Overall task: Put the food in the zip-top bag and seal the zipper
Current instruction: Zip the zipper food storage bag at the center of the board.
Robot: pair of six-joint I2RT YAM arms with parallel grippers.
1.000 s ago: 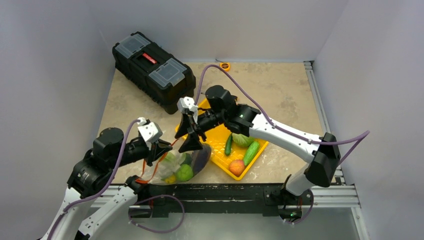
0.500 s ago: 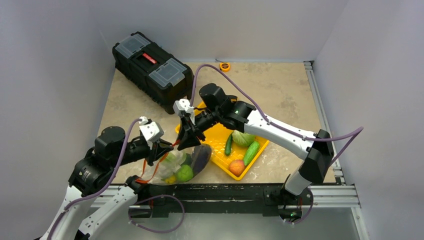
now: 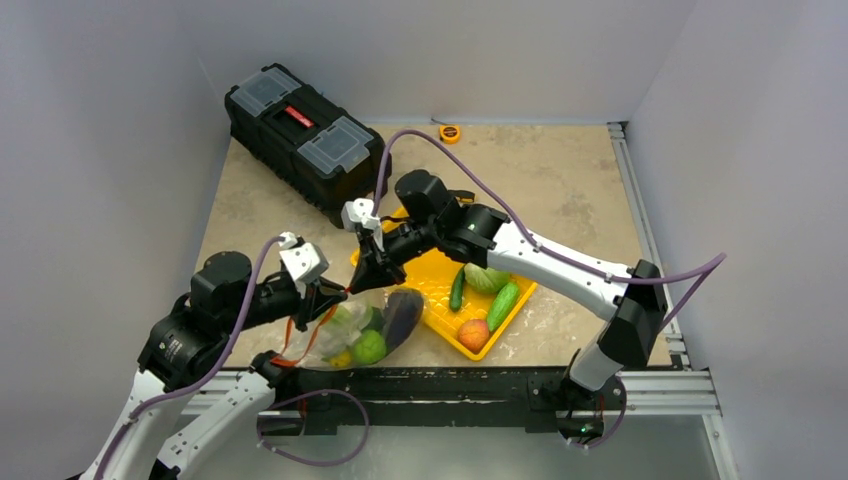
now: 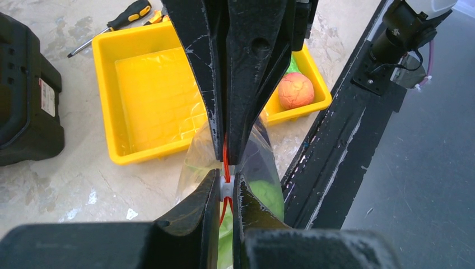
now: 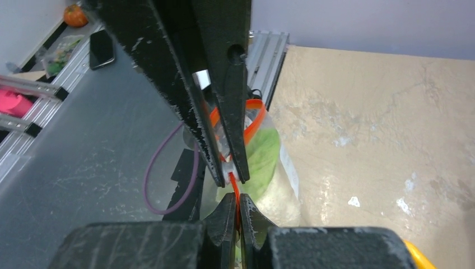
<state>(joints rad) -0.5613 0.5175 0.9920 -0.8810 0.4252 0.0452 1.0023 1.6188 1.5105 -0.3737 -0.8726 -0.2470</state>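
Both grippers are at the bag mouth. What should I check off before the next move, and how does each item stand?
1. Left gripper shut on zipper: ok.
2. Right gripper shut on zipper: ok.
3. All food in bag: not ok; cabbage, cucumbers and peach lie in tray.
4. Zipper sealed end to end: not ok; right wrist view shows it looping open.
5. Eggplant clear of bag mouth: cannot tell.
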